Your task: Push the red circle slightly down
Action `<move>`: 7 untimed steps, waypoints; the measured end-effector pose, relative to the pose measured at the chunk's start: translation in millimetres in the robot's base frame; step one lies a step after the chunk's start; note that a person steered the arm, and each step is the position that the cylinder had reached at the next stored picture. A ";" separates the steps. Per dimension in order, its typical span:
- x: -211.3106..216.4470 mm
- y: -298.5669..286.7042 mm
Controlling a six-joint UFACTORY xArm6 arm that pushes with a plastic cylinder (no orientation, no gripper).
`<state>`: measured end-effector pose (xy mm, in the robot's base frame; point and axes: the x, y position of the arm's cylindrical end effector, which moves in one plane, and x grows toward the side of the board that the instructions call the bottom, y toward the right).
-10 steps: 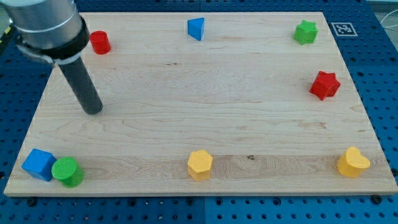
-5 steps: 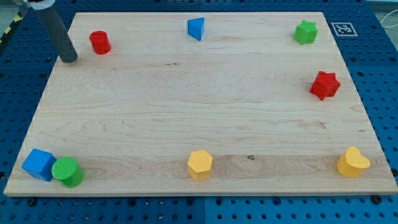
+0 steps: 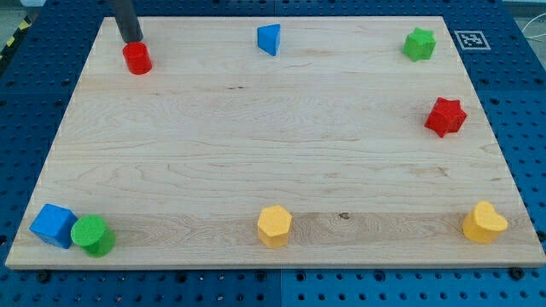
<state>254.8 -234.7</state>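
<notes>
On the wooden board (image 3: 256, 145), my tip (image 3: 131, 40) sits just above the red circle (image 3: 136, 59).

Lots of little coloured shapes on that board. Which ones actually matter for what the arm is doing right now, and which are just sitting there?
In the job: red circle; my tip, just above it toward the view's top.

Just lying about: blue triangle, green star, red star, yellow heart, yellow hexagon, green cylinder, blue cube.

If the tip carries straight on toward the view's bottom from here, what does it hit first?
Most likely the red circle: my tip sits just above it, apparently almost touching, though depth is hard to judge.
</notes>
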 end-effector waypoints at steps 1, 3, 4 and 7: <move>21.0 1.8; 81.9 15.2; 119.7 23.7; 144.5 27.8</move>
<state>399.2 -206.9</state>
